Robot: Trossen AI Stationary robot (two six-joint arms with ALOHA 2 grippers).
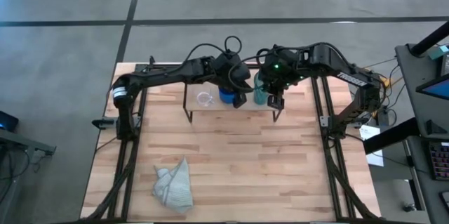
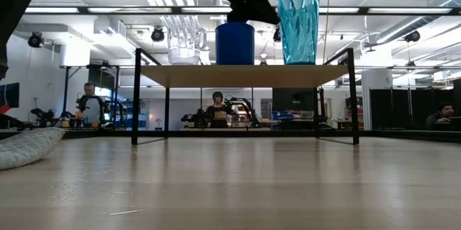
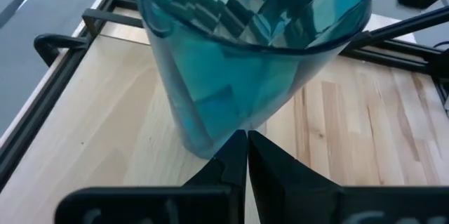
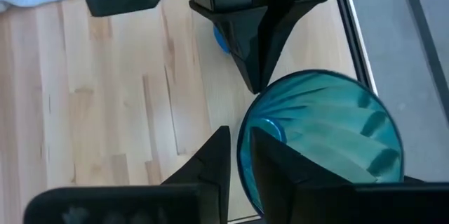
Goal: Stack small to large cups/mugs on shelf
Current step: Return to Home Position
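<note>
Crowding teal tumbler (image 2: 298,27) on shelf (image 2: 245,76): left gripper (image 3: 247,134) fingers clenched empty, right gripper (image 4: 240,140) fingers parted astride rim, risking snagging and toppling it.

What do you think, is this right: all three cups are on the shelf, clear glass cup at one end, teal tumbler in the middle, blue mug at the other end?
Not quite. The low view shows the blue mug in the middle and the teal tumbler at the other end. The clear glass cup is at one end, all three on the shelf.
</note>
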